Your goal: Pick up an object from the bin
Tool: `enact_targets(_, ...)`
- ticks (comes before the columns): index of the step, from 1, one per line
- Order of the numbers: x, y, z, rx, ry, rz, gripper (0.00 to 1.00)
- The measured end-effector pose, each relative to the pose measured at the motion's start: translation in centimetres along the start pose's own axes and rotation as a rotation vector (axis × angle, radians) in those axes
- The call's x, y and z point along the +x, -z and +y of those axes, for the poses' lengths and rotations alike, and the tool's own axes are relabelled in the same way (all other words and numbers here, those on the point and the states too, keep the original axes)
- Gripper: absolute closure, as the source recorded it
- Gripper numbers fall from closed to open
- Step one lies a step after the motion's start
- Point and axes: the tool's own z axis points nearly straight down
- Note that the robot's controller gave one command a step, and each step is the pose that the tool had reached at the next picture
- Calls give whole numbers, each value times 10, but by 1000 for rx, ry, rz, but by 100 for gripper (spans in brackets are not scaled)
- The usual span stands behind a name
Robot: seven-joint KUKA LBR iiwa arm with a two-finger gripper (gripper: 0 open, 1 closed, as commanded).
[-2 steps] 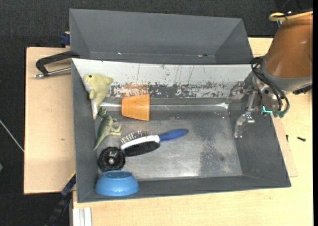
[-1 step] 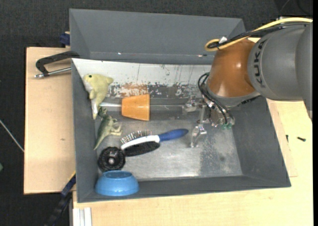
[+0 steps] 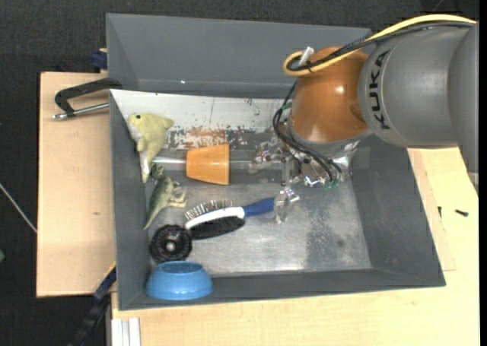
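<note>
Camera view looks down into the grey metal bin (image 3: 228,55), with the arm (image 3: 430,86) coming in from the right and its orange cover (image 3: 326,103) hanging over the back right part of the bin. A yellow cable (image 3: 411,25) runs along the top of the arm. Below the cover, the gripper (image 3: 285,201) sits low over the middle of the floor, right at the end of the blue handle of a brush (image 3: 219,221). This brush has a white head with dark bristles and lies roughly across the bin, head to the left and handle pointing right toward the gripper. Whether the claw is released or clenched I cannot tell, nor whether it touches the handle or only stands just beside it.

Behind the brush an orange cup (image 3: 208,165) lies on its side. A pale yellow soft toy (image 3: 149,133) leans against the left wall in the back left corner, and a green toy dinosaur (image 3: 164,195) lies in front of it, near the brush's head. A black wheel (image 3: 170,242) lies just beside that head, toward the front, and a blue bowl (image 3: 179,282) stands in the front left corner, close beside the wheel
</note>
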Motion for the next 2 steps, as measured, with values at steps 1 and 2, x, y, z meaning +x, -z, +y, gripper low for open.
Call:
enact_targets(1,-25,-1,87,-3,194,4,0)
enact_targets(2,-35,-18,110,10,264,17,0)
